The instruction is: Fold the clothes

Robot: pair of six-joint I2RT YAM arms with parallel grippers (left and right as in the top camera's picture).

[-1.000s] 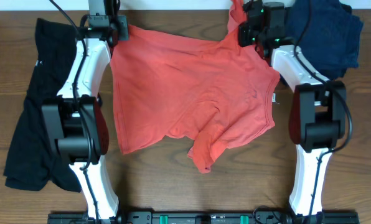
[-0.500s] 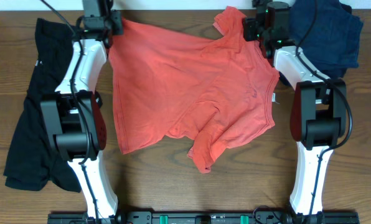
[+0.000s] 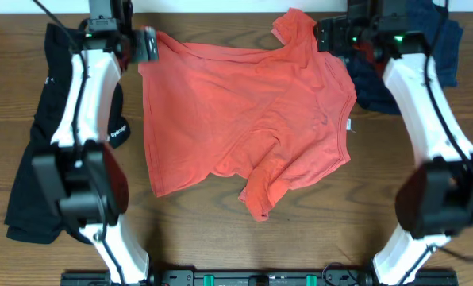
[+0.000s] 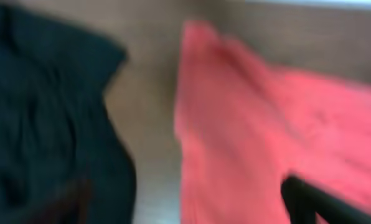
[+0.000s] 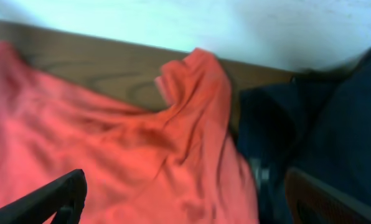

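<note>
**A:** Left gripper (image 4: 185,196) first: fingers (image 4: 304,199) spread wide, nothing between them. Its wrist view is blurred, but only cloth and wood show below.

**B:** Same on the other side. The right gripper (image 5: 185,186) is splayed open and holding nothing, with red cloth under the gap.

**A:** From overhead, the left one sits at the far left corner of the T-shirt (image 3: 244,111). It hovers above the fabric, not touching it.

**B:** The right one is at the far right, just beside the sleeve (image 3: 296,24) that points toward the back edge.

**A:** And there's the shirt, coral-red, lying spread across the middle of the table (image 3: 221,238) between the two arms. A long straight edge runs down its left side, and the body is wrinkled but mostly flat.

**B:** The near sleeve (image 3: 260,195) is bunched and folded over at the front. There's a small white tag (image 3: 349,125) on the right edge.

**A:** Going wider, the black garment (image 3: 38,159) lies in a long rumpled strip down the far left, partly under the left arm, with a small white label (image 3: 48,79) near its top. It's well apart from the shirt.

**B:** At the back right corner, a navy garment (image 3: 427,40) sits in a heap behind the right arm, just beside the shirt's far sleeve.
</note>
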